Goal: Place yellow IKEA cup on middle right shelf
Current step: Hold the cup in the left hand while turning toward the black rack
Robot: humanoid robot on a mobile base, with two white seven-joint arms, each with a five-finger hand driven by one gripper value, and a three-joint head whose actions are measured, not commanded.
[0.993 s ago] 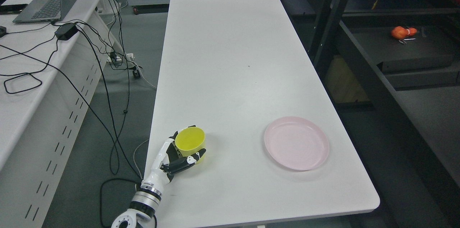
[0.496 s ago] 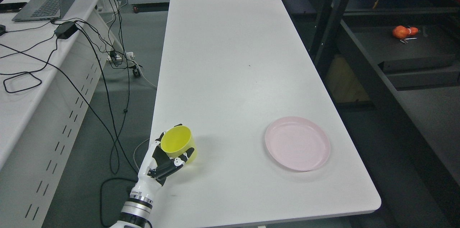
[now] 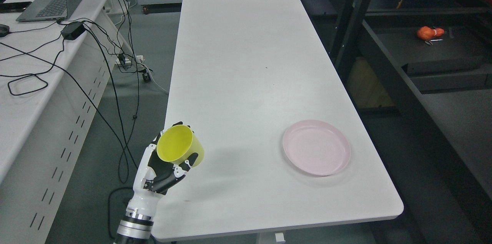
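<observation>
Yellow plastic cup [image 3: 179, 149], round and handleless, sits in the grasp of our left hand [image 3: 161, 169], tilted so that its open mouth faces up and toward the camera. We see the white-and-black fingers [image 3: 187, 162] curled around the cup's wall, with the thumb showing behind the rim. The hand and cup hang over the near left edge of the long white rectangular table [image 3: 246, 67], and the cup appears lifted clear of the tabletop. Our left forearm comes up from the bottom edge of the head view, left of the middle.

On the table's near right part lies a round pale pink plate [image 3: 316, 147], well apart from the cup. To the right stands a dark metal shelf unit [image 3: 388, 63]; on one of its dark shelves we make out a small orange object [image 3: 426, 32]. To the left runs a white desk [image 3: 23, 102] carrying a grey laptop [image 3: 57, 0] and loose black cables [image 3: 96, 55].
</observation>
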